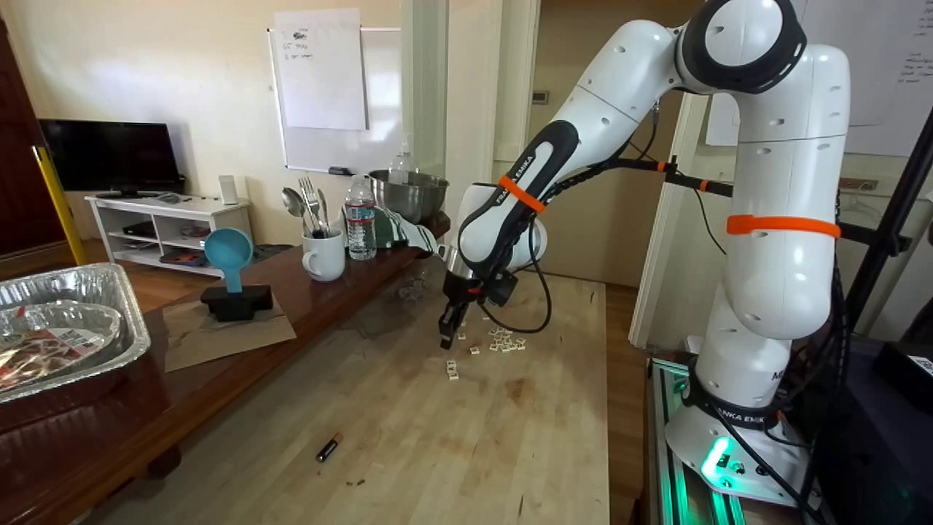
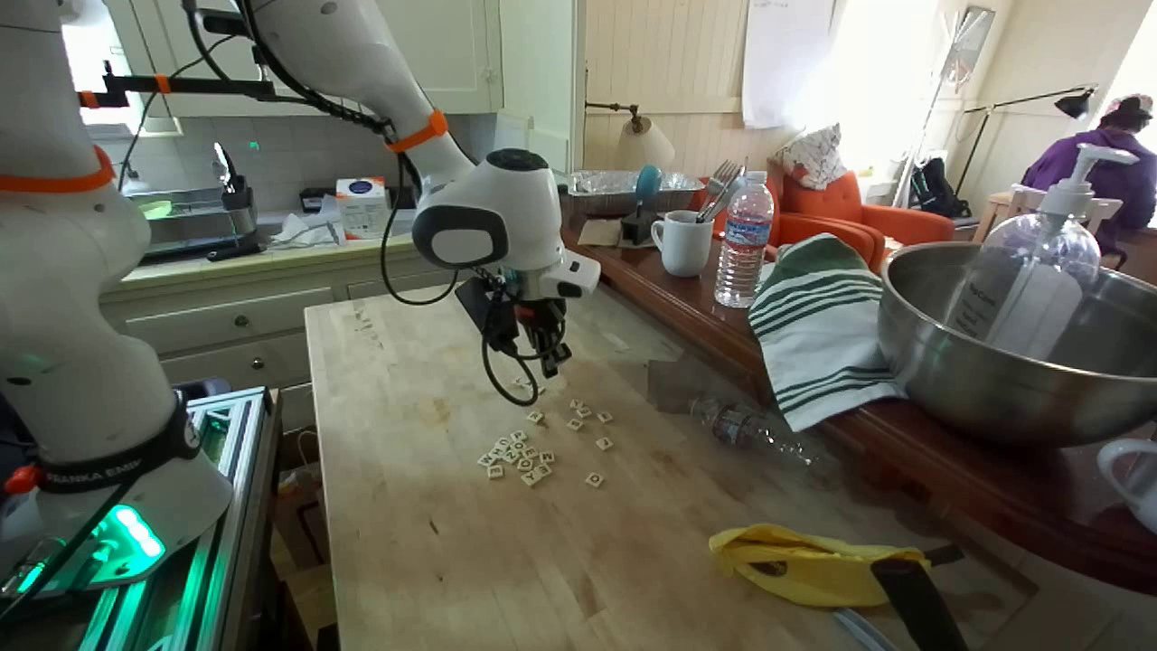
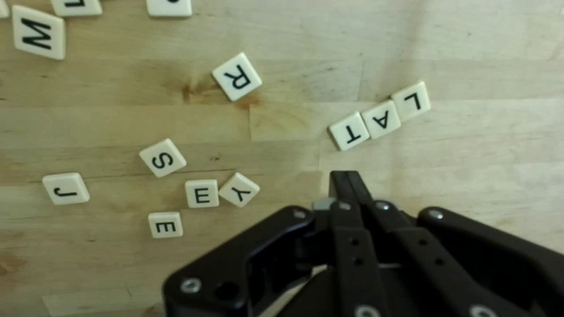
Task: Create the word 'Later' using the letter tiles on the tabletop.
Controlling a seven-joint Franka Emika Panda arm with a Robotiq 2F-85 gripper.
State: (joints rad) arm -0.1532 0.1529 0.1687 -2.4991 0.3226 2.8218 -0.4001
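Wrist view shows the letter tiles (image 3: pixel 239 189) as flat, cream-coloured squares with slightly rounded corners and black letters; the L tile (image 3: pixel 411 101), the A tile (image 3: pixel 381 119) and the T tile (image 3: pixel 349 131) lie edge to edge in a slanting row on the wooden surface (image 3: pixel 286 158), and the R tile (image 3: pixel 237 77) lies apart from them. Near this row appears the claw (image 3: pixel 345 182), whose two fingers are pressed together. In both exterior views the tiles are small pale pieces, many crowded into one loose group (image 2: pixel 525 465).
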